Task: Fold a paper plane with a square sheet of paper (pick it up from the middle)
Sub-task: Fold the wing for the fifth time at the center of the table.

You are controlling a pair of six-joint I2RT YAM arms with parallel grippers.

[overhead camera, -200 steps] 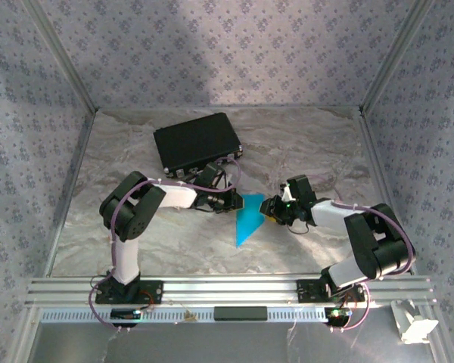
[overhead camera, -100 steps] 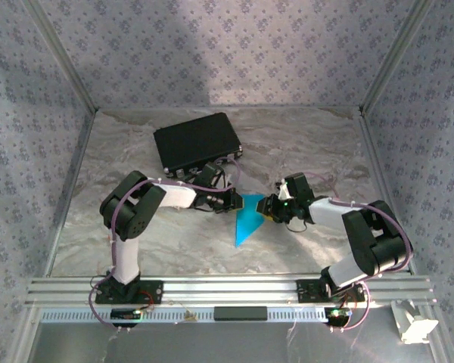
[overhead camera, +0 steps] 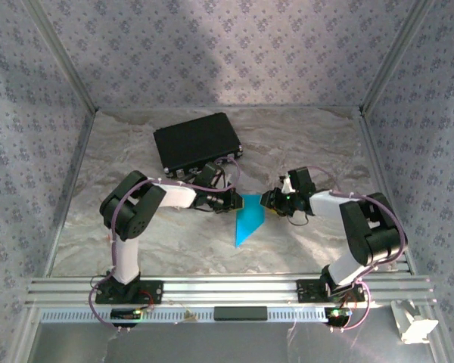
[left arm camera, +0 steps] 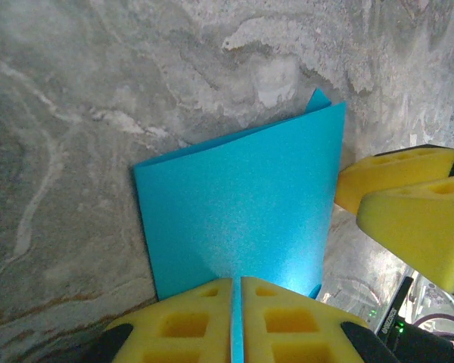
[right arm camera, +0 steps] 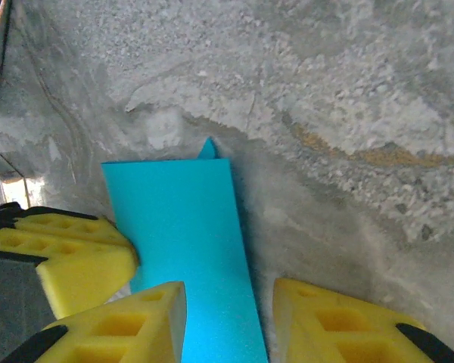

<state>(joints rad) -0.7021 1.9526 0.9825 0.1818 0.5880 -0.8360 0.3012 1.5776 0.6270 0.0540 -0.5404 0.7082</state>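
The square sheet of paper (overhead camera: 248, 223) is folded into a bright cyan shape that narrows to a point toward the near edge. My left gripper (overhead camera: 238, 201) is shut on its upper left edge. In the left wrist view the yellow fingers (left arm camera: 189, 321) pinch the paper (left arm camera: 242, 200) between them. My right gripper (overhead camera: 269, 200) stands open at the paper's upper right side. In the right wrist view its jaws (right arm camera: 227, 318) straddle the right edge of the paper (right arm camera: 185, 234) with a gap on the right, and the left gripper's fingers (right arm camera: 60, 253) show beside the sheet.
A black case (overhead camera: 197, 141) lies at the back left of the marbled table (overhead camera: 325, 144). Patterned walls close in the back and both sides. An aluminium rail (overhead camera: 227, 287) runs along the near edge.
My right gripper has shifted slightly away from the near edge. The left gripper keeps its hold and has barely moved.
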